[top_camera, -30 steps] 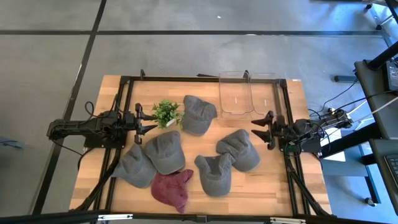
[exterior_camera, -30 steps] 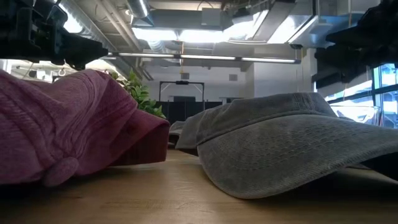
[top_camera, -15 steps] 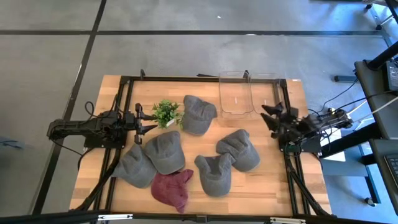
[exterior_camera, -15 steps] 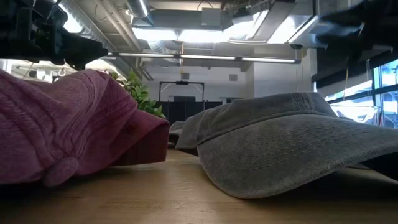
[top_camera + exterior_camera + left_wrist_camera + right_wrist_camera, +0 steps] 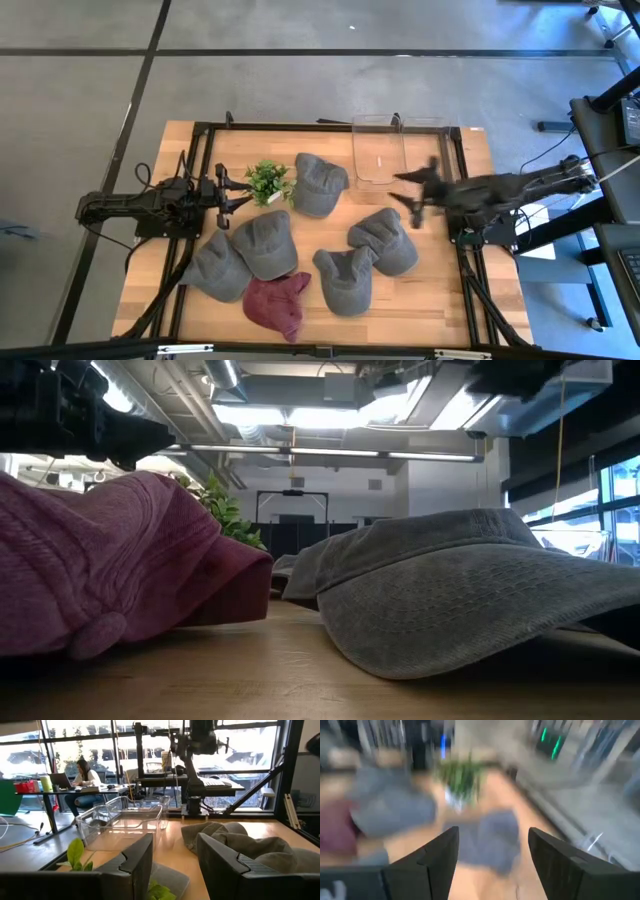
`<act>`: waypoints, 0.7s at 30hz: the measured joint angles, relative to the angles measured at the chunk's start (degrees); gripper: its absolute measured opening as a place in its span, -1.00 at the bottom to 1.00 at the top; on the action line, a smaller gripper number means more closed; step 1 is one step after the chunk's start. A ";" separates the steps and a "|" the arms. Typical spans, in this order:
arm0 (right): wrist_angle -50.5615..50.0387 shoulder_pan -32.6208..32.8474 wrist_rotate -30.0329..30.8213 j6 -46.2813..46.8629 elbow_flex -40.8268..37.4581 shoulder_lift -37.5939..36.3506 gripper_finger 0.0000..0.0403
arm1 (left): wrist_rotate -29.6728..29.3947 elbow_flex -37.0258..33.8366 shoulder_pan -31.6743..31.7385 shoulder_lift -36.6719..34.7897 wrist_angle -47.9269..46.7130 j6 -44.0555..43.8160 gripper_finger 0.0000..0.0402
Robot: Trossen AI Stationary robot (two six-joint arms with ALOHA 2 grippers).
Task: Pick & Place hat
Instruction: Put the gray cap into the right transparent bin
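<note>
Caps (image 5: pixel 383 241) lie scattered near the clear bins (image 5: pixel 398 151), so your right gripper (image 5: pixel 416 194) reaches out, fingers spread, empty; left gripper (image 5: pixel 230 191), also spread, waits by the plant (image 5: pixel 267 181).

On the tabletop (image 5: pixel 440 300) we see six hats spread across the middle and front. Behind them, two bins (image 5: pixel 378 152) stand side by side at the far edge, with a plant (image 5: pixel 266 182) to their left, just beside the rearmost hat (image 5: pixel 318 183). The left end effector (image 5: pixel 240 190) sits left of the plant; the right end effector (image 5: pixel 415 195) hovers before the bins, above another hat (image 5: pixel 384 239)
</note>
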 joint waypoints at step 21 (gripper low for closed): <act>-10.45 -19.18 -32.59 -17.34 8.42 42.14 0.18 | 0.11 -0.02 -0.02 0.00 -0.22 -0.09 -0.26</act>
